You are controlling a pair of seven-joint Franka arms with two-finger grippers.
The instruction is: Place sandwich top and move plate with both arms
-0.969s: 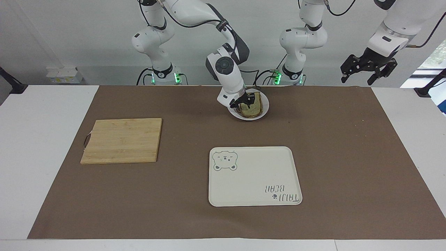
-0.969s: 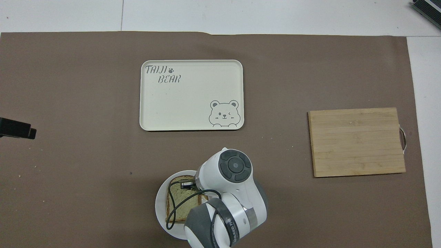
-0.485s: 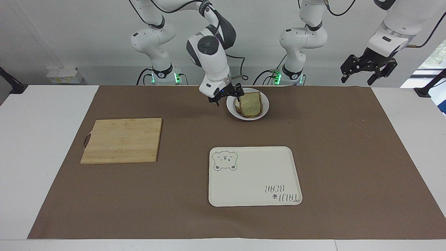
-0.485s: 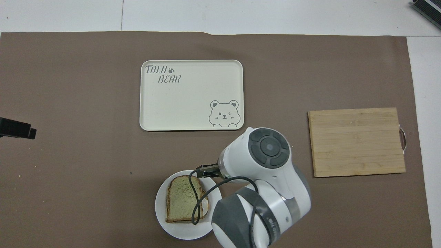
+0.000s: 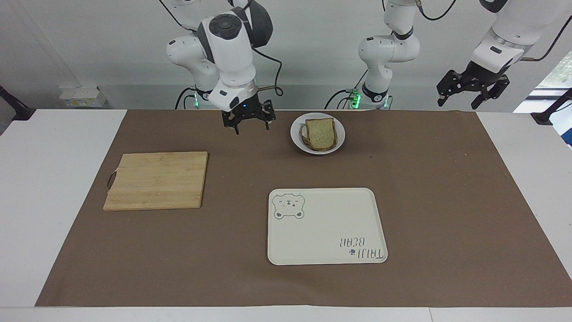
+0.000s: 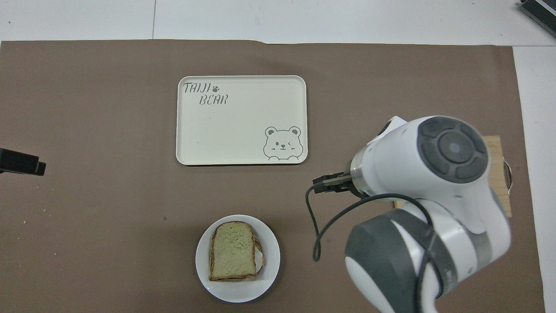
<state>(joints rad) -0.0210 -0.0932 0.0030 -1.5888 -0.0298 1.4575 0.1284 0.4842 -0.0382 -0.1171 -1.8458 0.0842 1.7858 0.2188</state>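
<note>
the sandwich top (image 5: 320,133) lay on the plate (image 5: 339,138), near the robots. the right gripper (image 5: 248,124) hung empty above the brown mat (image 5: 447,192), fingers spread. the left gripper (image 5: 471,95) waited raised at its end, fingers apart.

Right arm (image 6: 434,195) hides most of the cutting board (image 6: 499,174)

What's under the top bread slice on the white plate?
The sandwich top lies on another slice whose brown crust edge peeks out beside it, both on the plate. A pale filling between them peeks out.
</note>
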